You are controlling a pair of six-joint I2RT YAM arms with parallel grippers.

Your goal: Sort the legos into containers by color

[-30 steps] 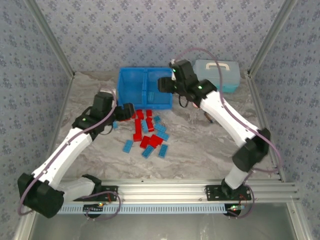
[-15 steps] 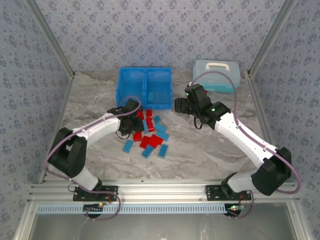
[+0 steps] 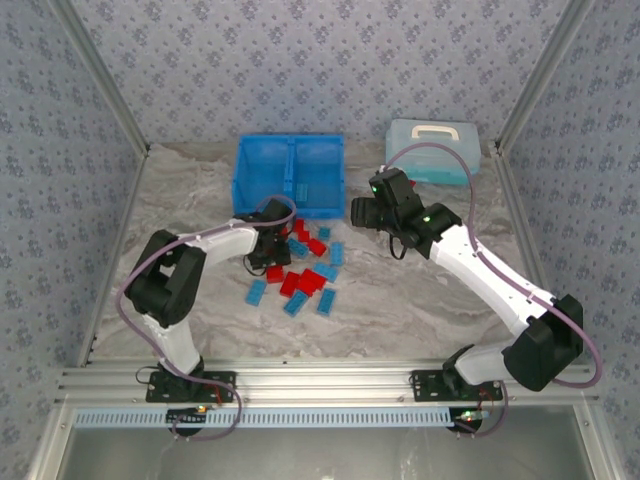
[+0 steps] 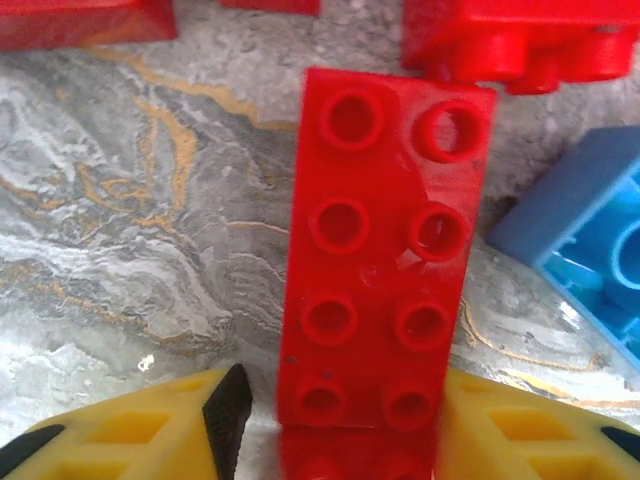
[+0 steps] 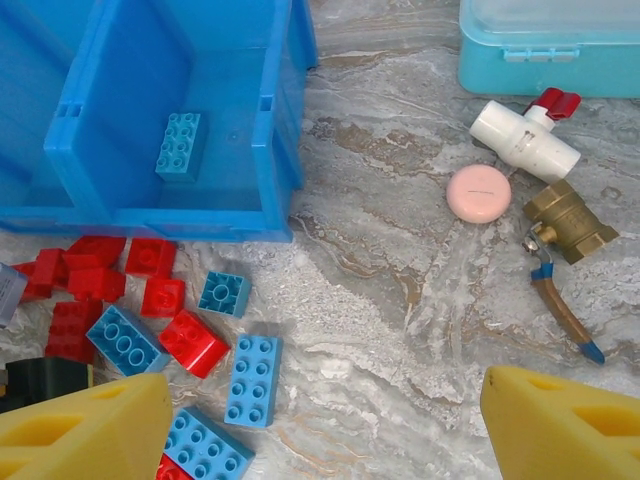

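Top view: the left gripper is down at the left edge of the loose legos. These lie on the worktop just in front of the containers (two compartments of one blue bin). The right gripper hangs off to the pile's right, near the bin's right corner, so the left arm is the nearer one.

Left wrist view: one red brick, eight studs in two rows, lies dead ahead. Its long axis points straight away from the jaws and its near end sits between them. The jaws are spread, one on each side, and a sliver of worktop shows on the left, so I judge they are not yet pinching.

Right wrist view: the jaws stand wide apart with nothing between them. One light blue brick lies in the right compartment. Outside the bin I count four light blue bricks and about seven red (they overlap, so that count is rough).
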